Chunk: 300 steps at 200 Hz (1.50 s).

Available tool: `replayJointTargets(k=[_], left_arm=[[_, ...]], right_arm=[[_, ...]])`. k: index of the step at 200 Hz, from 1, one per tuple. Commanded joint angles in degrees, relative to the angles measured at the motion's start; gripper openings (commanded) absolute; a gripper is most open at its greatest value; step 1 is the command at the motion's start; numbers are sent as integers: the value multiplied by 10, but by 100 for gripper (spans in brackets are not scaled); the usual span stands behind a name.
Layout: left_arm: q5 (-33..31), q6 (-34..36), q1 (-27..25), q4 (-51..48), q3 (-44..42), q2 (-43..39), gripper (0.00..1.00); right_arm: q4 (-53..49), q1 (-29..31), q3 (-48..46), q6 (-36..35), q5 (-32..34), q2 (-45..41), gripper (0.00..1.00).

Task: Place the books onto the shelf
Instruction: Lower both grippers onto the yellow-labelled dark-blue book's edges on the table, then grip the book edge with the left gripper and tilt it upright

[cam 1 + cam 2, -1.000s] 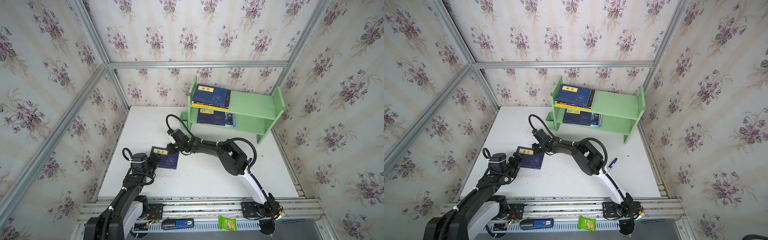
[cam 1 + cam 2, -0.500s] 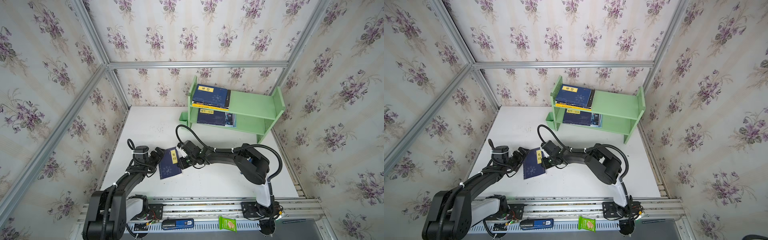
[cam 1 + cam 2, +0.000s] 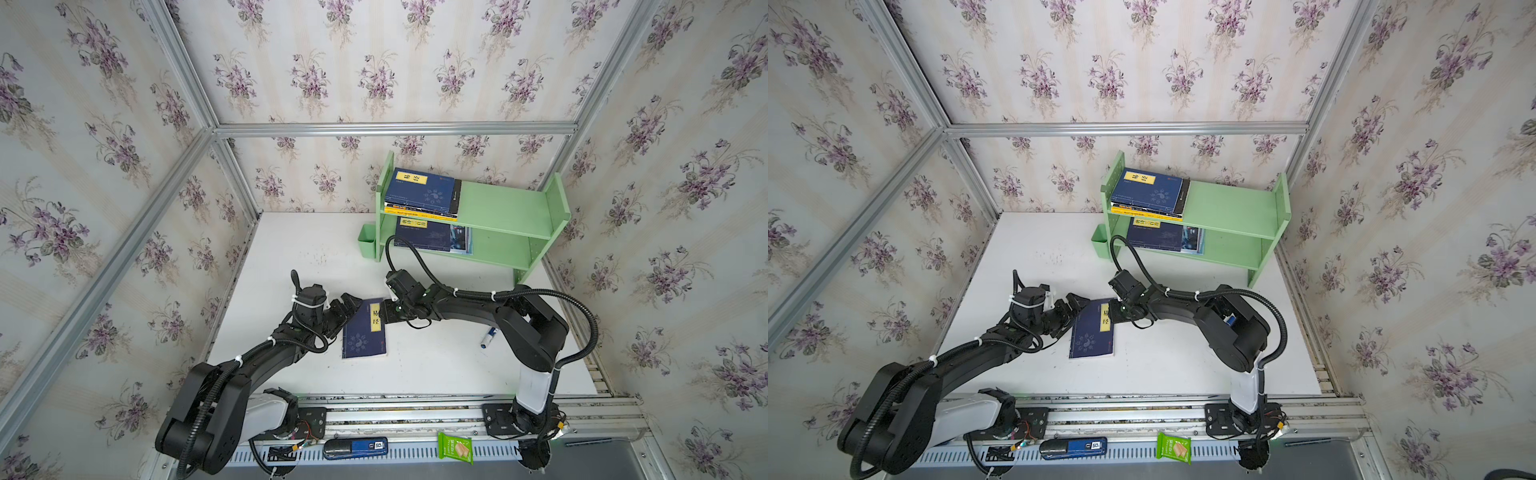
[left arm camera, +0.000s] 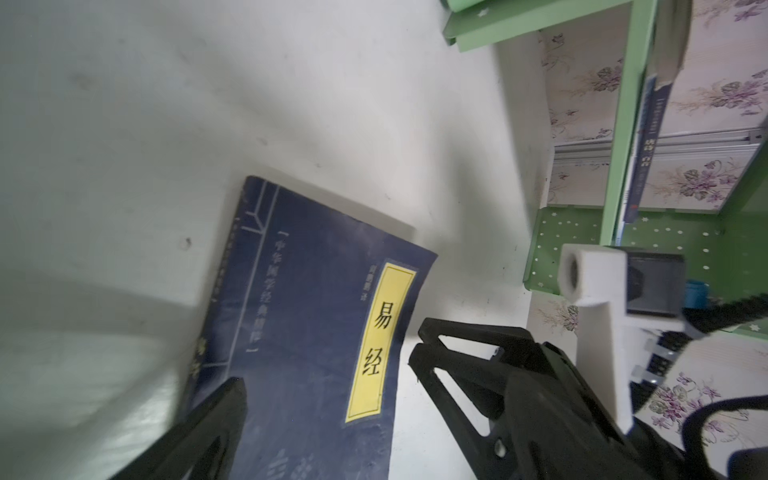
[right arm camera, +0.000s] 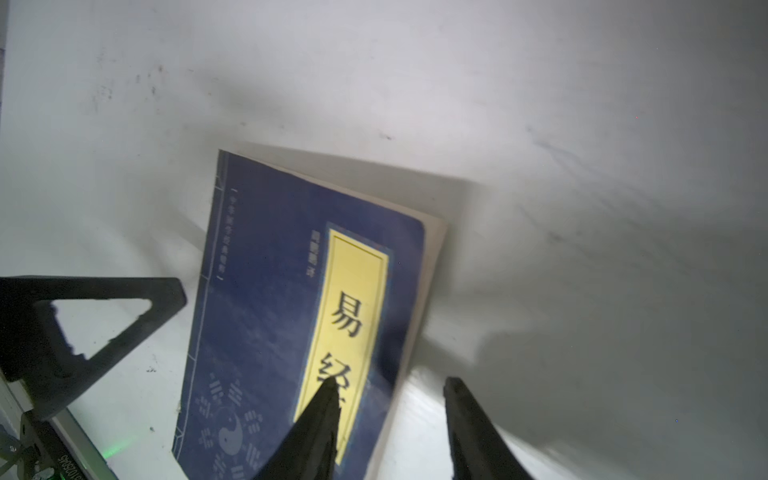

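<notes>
A navy book [image 3: 365, 328] [image 3: 1093, 328] [image 4: 307, 316] [image 5: 270, 332] with a yellow label lies on the white table. My left gripper [image 3: 347, 316] [image 3: 1073, 313] is wide open at its left edge, and one of its fingers [image 4: 224, 415] shows over the cover. My right gripper [image 3: 384, 311] [image 3: 1116, 311] [image 5: 392, 384] straddles the book's right edge with its jaws apart, one finger over the label and the other over the table. The green shelf [image 3: 507, 203] [image 3: 1233, 203] stands at the back. It holds a book stack [image 3: 419, 191] on the top tier and other books [image 3: 428, 235] on the lower tier.
A blue-and-white marker pen [image 3: 488, 337] lies on the table by the right arm's elbow. A small green cup [image 3: 368, 245] hangs on the shelf's left side. Wallpapered walls close in the left, back and right. A green packet [image 3: 456, 448] lies on the front rail.
The book has been turned and pulled rightward towards the middle of the table. The right arm has drawn back with it and its jaws have stayed part open. The left gripper followed.
</notes>
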Motion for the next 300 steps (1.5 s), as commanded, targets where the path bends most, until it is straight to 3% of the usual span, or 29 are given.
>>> replayJointTargets(k=[1,28,63,179,202,275,300], left_arm=[[-37,21,-1,-42,15,-16,99],[-62,86,-1,-143,41,-41,99],[-89,115,-1,-201,37,-59,99],[-78,131,-16,-218,26,-33,99],[-71,126,-19,-204,26,-20,99],[-71,122,-41,-194,40,2,98],[-30,117,-44,-170,41,2,98]], right_arm=[[-40,-8,-11,34,35,-24,45],[-29,-7,-43,42,28,-48,44],[37,7,-60,45,-15,-34,43],[125,26,-78,69,-3,-36,43],[83,26,-47,60,22,-27,43],[-44,45,8,50,75,76,27],[-52,52,19,39,65,97,25]])
